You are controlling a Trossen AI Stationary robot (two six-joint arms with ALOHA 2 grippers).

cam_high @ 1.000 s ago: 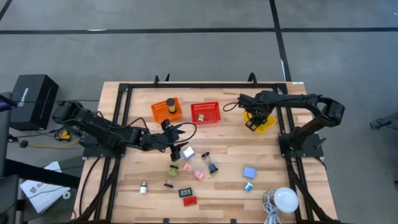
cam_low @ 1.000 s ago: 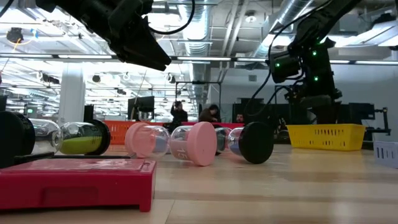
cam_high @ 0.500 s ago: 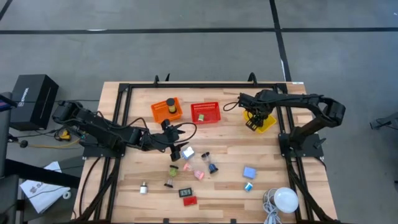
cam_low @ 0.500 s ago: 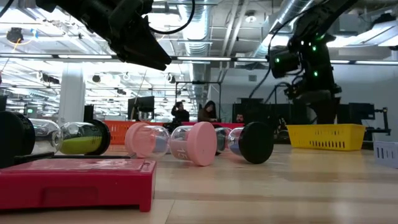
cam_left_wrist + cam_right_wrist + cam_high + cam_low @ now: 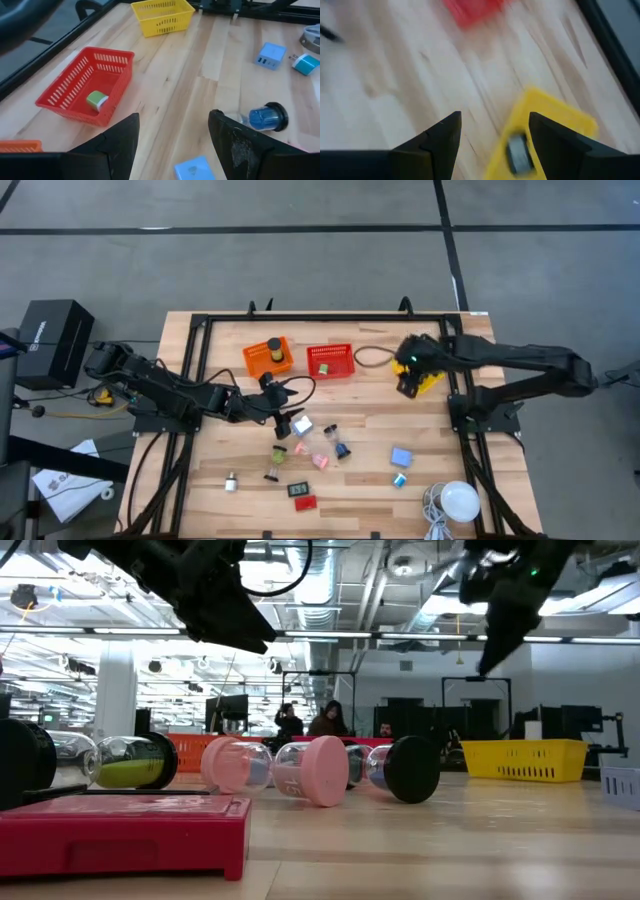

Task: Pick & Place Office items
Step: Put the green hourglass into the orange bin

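Note:
The office items lie scattered on the wooden table's near middle: a white block (image 5: 300,423), a pink-capped sand timer, a blue block (image 5: 401,457), a flat red rectangle (image 5: 305,502), small cylinders (image 5: 231,481) and a dark clip (image 5: 342,450). My left gripper (image 5: 277,408) hovers part open well above the table, near the white block (image 5: 195,168); a black-capped sand timer with blue sand lies ahead of it. My right gripper (image 5: 408,367) is part open and raised over the yellow basket (image 5: 427,379), where a grey item (image 5: 518,151) rests. The red basket (image 5: 87,85) holds a green-and-white bit (image 5: 97,100).
An orange basket (image 5: 268,357) with a dark cylinder stands left of the red basket (image 5: 330,361) at the table's far middle. A white dome with a cable (image 5: 460,501) sits at the near right corner. Black frame rails run along the table's edges. People sit in the room behind.
My right gripper has risen from just over the yellow basket to well above it, its arm stretching out; the right wrist view is blurred by this motion. The left arm and the items have stayed put.

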